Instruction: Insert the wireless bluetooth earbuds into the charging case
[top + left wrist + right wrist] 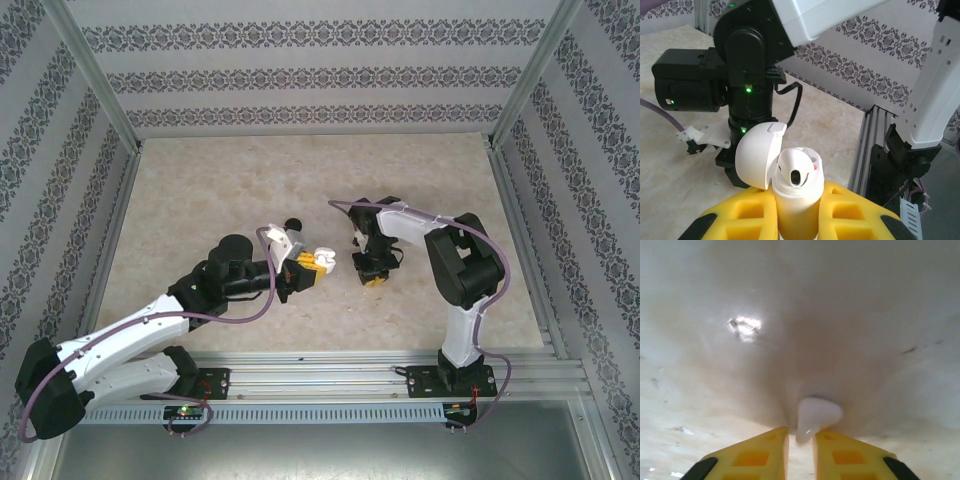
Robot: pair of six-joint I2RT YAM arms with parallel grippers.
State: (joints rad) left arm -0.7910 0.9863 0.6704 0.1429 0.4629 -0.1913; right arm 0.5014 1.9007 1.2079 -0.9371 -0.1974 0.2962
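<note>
I have the left tool [799,194] clenched on the charging case [795,212], its yellow fingers [747,212] pressed to either side of the glossy white body. The case lies on its side in the grip, raised off the bench [200,190] near its middle. Its lid [756,159] is swung open to the left in the left wrist view. One earbud [798,169] already sits in the case, its dark port facing my camera.

The right tool [801,434] is just to the right of the case in the overhead view, apart from it and pointing down close to the bench. Through the right wrist camera I see a second earbud [817,414], white and blurred. Its rounded head is just past the yellow fingertips [771,437] and its stem reaches down into the narrow gap between them. The jaws are drawn close on either side of the stem, but I cannot tell whether they actually pinch it or whether the earbud is resting on the bench.
</note>
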